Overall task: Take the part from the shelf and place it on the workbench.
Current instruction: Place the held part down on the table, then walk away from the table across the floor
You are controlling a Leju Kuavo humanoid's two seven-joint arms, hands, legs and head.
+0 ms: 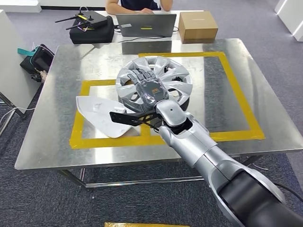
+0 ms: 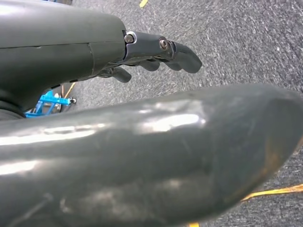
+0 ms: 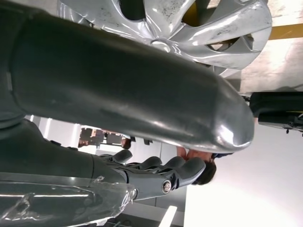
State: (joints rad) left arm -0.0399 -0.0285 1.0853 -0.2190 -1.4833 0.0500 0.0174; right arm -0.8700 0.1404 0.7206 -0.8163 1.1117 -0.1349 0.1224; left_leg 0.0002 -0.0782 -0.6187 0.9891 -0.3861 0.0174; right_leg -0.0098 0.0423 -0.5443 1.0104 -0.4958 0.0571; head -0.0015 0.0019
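Note:
A silver wheel cover (image 1: 175, 80) lies flat on the metal workbench (image 1: 53, 132), inside the yellow tape rectangle (image 1: 236, 85). My right hand (image 1: 148, 87) is stretched palm down over the cover's near left part, fingers extended; whether it touches the cover I cannot tell. In the right wrist view the wheel cover (image 3: 200, 28) lies beyond the thumb, and nothing sits between the thumb and the fingers (image 3: 161, 170). My left hand (image 2: 143, 118) hangs over grey carpet, its fingers (image 2: 161, 49) loosely extended and holding nothing.
A white curved part (image 1: 100, 113) lies on the workbench left of my right wrist. Behind the far edge, another table holds a laptop (image 1: 146, 24), a cardboard box (image 1: 197, 25) and a black bag (image 1: 91, 26), with a person (image 1: 136, 4) seated there.

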